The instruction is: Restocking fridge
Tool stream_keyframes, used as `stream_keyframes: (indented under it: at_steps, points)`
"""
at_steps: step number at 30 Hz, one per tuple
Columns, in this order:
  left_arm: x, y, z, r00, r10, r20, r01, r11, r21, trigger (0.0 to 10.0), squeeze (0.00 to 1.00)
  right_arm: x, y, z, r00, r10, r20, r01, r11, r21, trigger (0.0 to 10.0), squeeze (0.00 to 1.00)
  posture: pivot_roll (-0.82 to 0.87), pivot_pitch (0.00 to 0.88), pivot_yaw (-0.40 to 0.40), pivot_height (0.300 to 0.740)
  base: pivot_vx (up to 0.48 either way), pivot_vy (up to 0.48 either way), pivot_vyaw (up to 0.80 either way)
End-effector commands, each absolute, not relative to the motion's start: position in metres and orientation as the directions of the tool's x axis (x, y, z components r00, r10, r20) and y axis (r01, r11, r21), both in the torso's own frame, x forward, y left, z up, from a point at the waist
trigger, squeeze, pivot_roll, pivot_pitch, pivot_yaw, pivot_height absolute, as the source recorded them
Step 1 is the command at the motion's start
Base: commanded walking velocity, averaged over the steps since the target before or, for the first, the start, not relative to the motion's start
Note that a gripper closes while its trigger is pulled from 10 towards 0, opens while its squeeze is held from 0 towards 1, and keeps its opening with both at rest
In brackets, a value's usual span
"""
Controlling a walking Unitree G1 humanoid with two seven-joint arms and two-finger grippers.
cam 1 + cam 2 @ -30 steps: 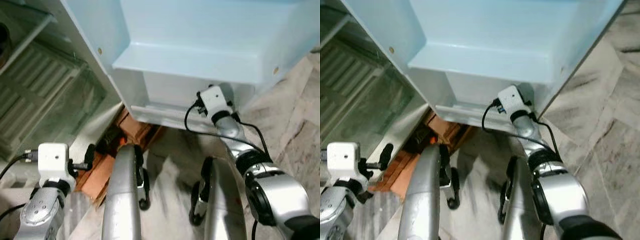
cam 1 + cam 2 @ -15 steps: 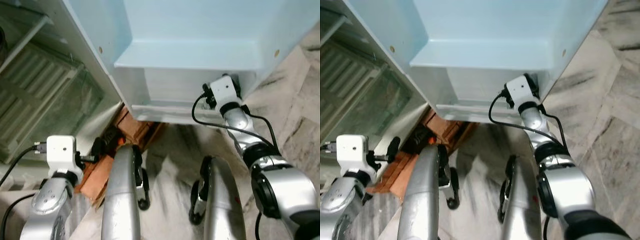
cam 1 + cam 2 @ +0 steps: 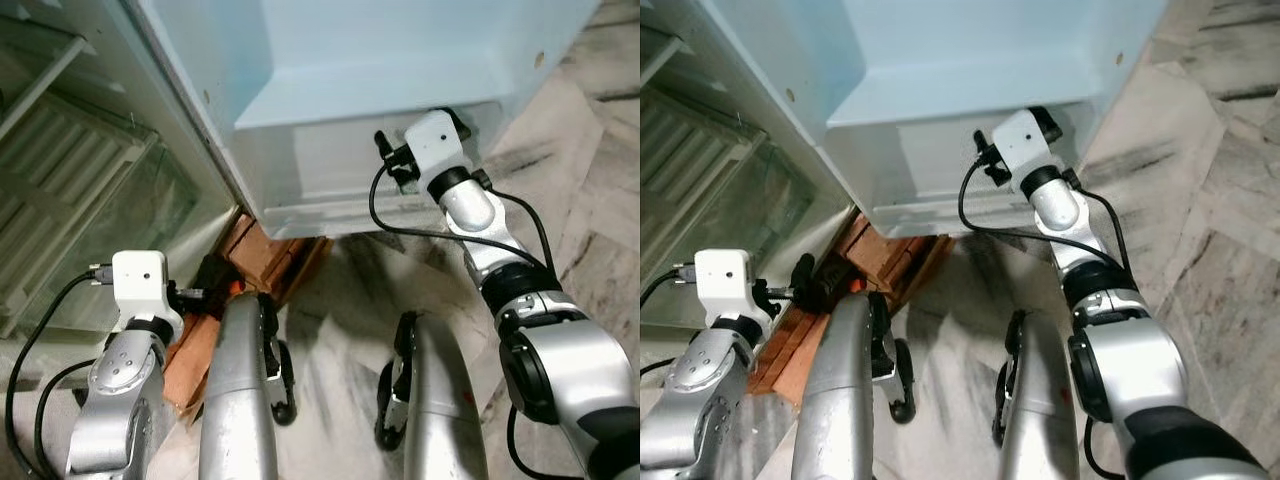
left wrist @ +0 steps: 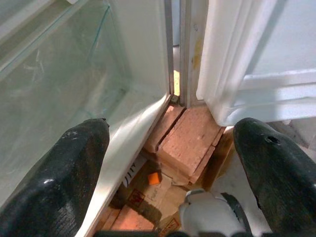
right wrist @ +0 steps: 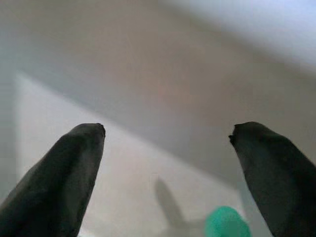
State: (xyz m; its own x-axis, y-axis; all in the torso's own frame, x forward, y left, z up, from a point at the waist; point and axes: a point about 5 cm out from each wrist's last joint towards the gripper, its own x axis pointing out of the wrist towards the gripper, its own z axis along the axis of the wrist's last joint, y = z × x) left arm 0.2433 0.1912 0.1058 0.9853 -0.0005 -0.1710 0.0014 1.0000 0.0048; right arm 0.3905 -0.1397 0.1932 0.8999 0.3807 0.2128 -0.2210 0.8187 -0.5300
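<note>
- Fridge door (image 3: 400, 60): pale blue-white inner liner, standing open, seen from above. A moulded shelf ledge runs across it; a white lower bin (image 3: 330, 180) sits under the ledge at the door's bottom edge.
- Fridge cabinet (image 3: 150, 140): white frame, open. Clear glass shelf (image 4: 54, 84) inside, near the bottom edge of the cabinet.
- Small green round object (image 5: 227, 223): in front of the pale inner surface in the right wrist view; identity cannot be told.

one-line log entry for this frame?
right tool: open, at fridge door lower bin, green cap ahead | left tool: open, low by bricks
</note>
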Motion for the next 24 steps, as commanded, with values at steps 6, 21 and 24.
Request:
stream_keyframes:
  at_steps: [6, 21, 24]
  points:
    - [0.249, 0.190, 0.096, 0.984, 0.008, -0.176, -0.005, 1.000, 0.015, 10.0, 0.00, 0.357, -0.129, 0.165, 0.866, 0.450, 0.217, -0.303, 0.818, -0.488, 10.0, 1.00, 0.10, 0.115, 0.042, 0.573, 0.000, 0.000, 0.00]
    - [0.252, 0.183, 0.086, 0.989, 0.013, -0.145, -0.015, 1.000, -0.011, 10.0, 0.00, 0.267, -0.155, 0.097, 0.989, 0.068, 0.134, -0.047, 0.987, -0.154, 10.0, 0.00, 0.03, 0.000, 0.064, 0.573, 0.000, 0.000, 0.00]
    - [0.256, 0.180, 0.087, 0.991, 0.007, -0.131, -0.008, 1.000, -0.008, 10.0, 0.00, 0.265, -0.158, 0.100, 0.991, 0.058, 0.122, -0.041, 0.989, -0.141, 10.0, 0.00, 0.02, 0.000, 0.068, 0.573, 0.000, 0.000, 0.00]
